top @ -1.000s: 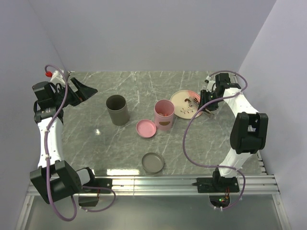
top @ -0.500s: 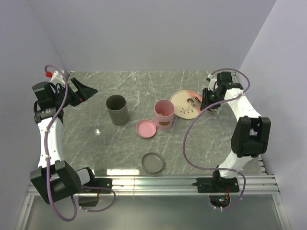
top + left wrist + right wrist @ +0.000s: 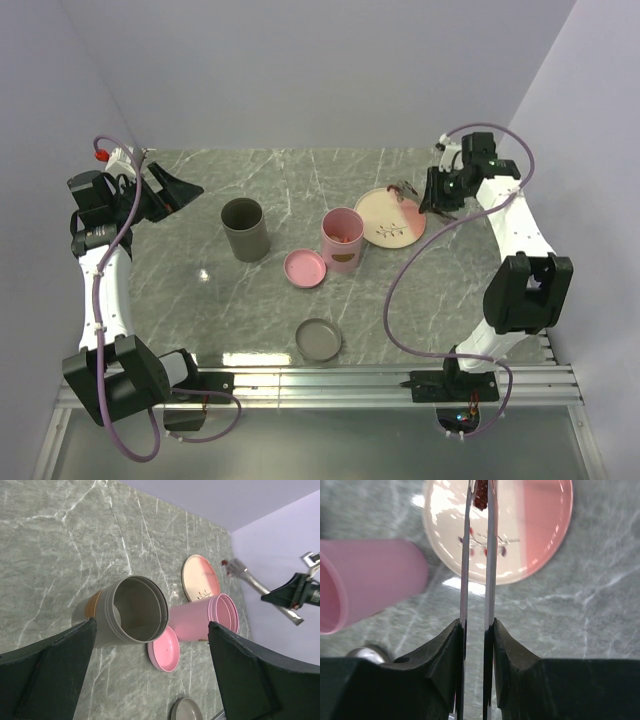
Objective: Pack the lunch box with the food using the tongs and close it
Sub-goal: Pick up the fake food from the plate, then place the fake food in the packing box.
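The pink lunch box stands lidless mid-table, its pink lid lying upturned beside it. My right gripper hangs above the far right rim of the plate and is shut on the tongs. In the right wrist view the tongs' two thin arms run up from my gripper and pinch a reddish-brown piece of food over the plate. My left gripper stays open at the far left; its wrist view shows the lunch box and the tongs.
A grey canister stands open to the left of the lunch box, and its grey lid lies near the front edge. Walls close in the table at the back and on both sides.
My right gripper has risen, squeezing the tongs tighter on a piece of food. The left arm has not moved.
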